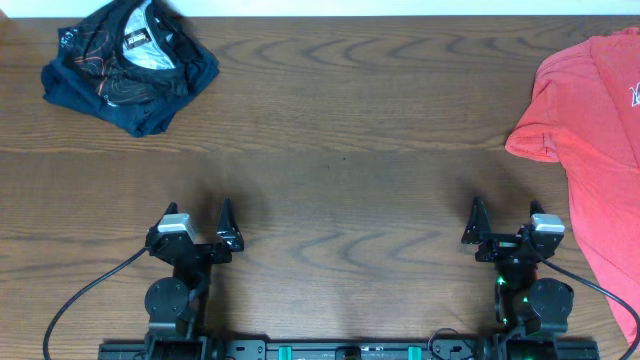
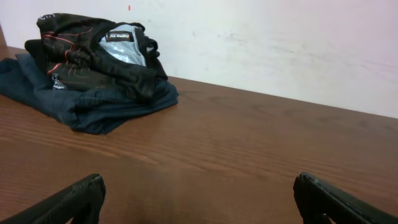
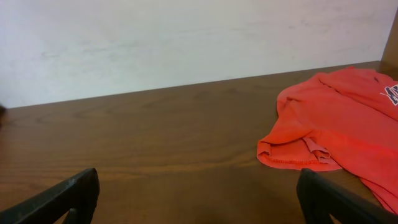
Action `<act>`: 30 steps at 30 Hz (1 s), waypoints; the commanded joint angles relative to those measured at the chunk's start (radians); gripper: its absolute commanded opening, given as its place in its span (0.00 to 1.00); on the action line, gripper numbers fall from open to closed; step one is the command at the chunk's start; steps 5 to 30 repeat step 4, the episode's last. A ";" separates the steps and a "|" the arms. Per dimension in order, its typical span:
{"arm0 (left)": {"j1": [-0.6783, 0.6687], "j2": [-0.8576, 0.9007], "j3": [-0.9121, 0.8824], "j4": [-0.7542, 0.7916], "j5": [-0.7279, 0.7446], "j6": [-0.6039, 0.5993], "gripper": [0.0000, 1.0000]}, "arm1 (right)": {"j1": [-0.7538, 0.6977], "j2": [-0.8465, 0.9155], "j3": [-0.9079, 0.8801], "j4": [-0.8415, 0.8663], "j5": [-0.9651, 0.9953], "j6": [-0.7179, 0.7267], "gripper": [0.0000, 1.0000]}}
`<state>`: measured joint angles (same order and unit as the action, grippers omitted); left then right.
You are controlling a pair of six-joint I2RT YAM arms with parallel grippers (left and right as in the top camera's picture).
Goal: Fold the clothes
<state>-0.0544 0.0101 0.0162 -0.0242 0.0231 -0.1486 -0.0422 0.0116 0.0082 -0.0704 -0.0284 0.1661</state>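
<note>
You have a brown wood-grain table [image 1: 340, 130] backed by a plain white wall [image 2: 280, 43]. Both claws rest released and empty, jaws spread wide: the left claw [image 1: 197, 215] and the right claw [image 1: 507, 218]. The crumpled shiny black jersey with orange-red lines [image 1: 125, 45] lies well ahead and left of your left claw, on a dark navy garment [image 1: 140, 115]; its logos are unreadable. The coral-red T-shirt [image 1: 590, 110], ahead and right of your right claw, runs off frame.

Coral-red T-shirt [image 1: 600, 130] spread at right edge, navy garment [image 1: 145, 118] bunched far left, brown wooden table [image 1: 340, 150]
</note>
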 commanded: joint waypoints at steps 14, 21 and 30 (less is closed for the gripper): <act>-0.003 -0.006 -0.012 -0.048 -0.016 0.021 0.98 | -0.009 -0.007 -0.003 -0.003 0.005 -0.018 0.99; -0.003 -0.006 -0.012 -0.048 -0.016 0.021 0.98 | -0.009 -0.007 -0.003 -0.003 0.005 -0.018 0.99; -0.003 -0.006 -0.012 -0.048 -0.016 0.021 0.98 | -0.009 -0.007 -0.003 -0.003 0.005 -0.018 0.99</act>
